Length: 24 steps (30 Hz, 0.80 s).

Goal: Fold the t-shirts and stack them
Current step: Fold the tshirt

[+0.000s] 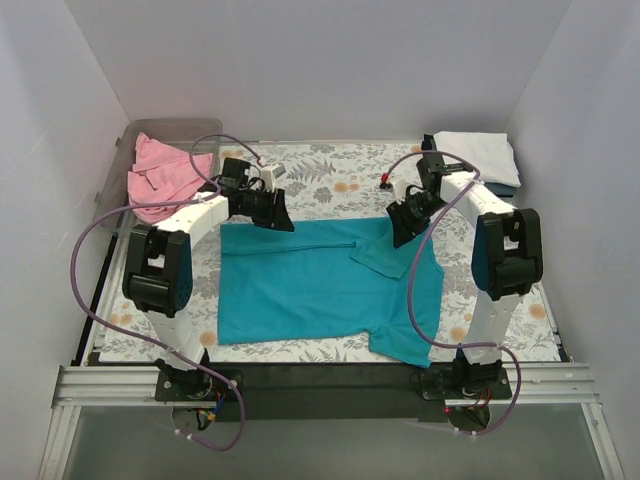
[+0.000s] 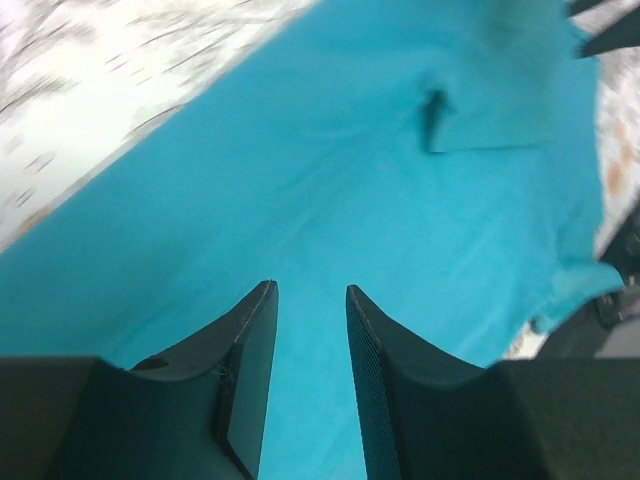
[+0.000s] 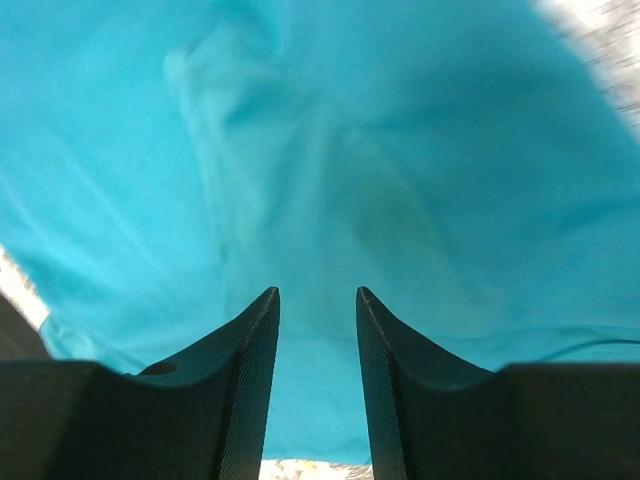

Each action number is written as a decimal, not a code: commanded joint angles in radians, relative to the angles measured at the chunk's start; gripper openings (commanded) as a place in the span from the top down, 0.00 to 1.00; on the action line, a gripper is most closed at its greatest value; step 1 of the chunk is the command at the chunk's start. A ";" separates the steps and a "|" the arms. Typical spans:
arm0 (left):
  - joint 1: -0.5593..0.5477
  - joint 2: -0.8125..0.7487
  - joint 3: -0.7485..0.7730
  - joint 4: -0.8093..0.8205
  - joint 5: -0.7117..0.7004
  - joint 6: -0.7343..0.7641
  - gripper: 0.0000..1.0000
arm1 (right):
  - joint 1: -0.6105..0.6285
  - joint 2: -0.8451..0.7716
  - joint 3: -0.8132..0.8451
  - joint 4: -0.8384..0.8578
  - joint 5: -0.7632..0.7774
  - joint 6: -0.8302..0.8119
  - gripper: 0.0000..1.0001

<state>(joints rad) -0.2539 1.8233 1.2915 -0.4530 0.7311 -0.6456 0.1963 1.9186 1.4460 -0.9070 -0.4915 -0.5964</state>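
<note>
Since the whole rig sat inside plain white walls [image 1: 300,60], the only busy thing in sight was the floral-patterned table cloth [image 1: 330,175] spread over the tabletop [image 1: 330,374]. The tabletop showed as a black strip along the near edge, just behind a silver metal rail [image 1: 320,392].

The teal short-sleeved cloth t-shirt [image 1: 300,285] lay flat across the middle of that cloth. One sleeve was flipped in over the body at the far right, and the other stuck out at the near right corner.

The clear plastic bin [image 1: 120,190] sat at the far left corner against the wall with a crumpled pink cloth t-shirt [image 1: 165,175] in it. At the far right corner a white folded cloth t-shirt [image 1: 478,155] rested on top of a dark grey-blue cloth t-shirt [image 1: 506,188], of which only a sliver showed. A small red connector [image 1: 385,181] sat on the cable at the right gripper's camera. Purple cables [image 1: 85,270] looped off both arms.

The left gripper [image 1: 275,215] was over the shirt's far left edge. In its wrist view [image 2: 308,290] the jaws were a little apart with nothing between them, just teal cloth below. The right gripper [image 1: 405,228] hovered by the flipped-in sleeve, and its wrist view [image 3: 317,292] gave the same story: a narrow gap, nothing pinched, wrinkled teal fabric filling the frame. Neither one was touching the cloth.
</note>
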 commanded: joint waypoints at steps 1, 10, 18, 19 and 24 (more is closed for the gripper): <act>0.039 -0.039 -0.049 -0.059 -0.203 -0.068 0.68 | -0.006 0.025 0.089 0.049 0.039 0.118 0.56; 0.087 0.083 -0.028 -0.069 -0.366 -0.046 0.71 | -0.003 0.169 0.134 0.121 0.140 0.190 0.55; 0.154 0.272 0.138 -0.093 -0.360 0.000 0.71 | -0.008 0.307 0.280 0.161 0.211 0.213 0.54; 0.165 0.290 0.161 -0.104 -0.342 0.015 0.71 | -0.008 0.316 0.306 0.158 0.212 0.213 0.54; 0.189 0.320 0.320 -0.168 -0.181 0.078 0.66 | -0.008 0.278 0.393 0.148 0.186 0.201 0.42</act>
<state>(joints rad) -0.0849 2.1380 1.5467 -0.5591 0.4927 -0.6460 0.1925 2.2219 1.7889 -0.7677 -0.3351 -0.3832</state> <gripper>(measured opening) 0.333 0.547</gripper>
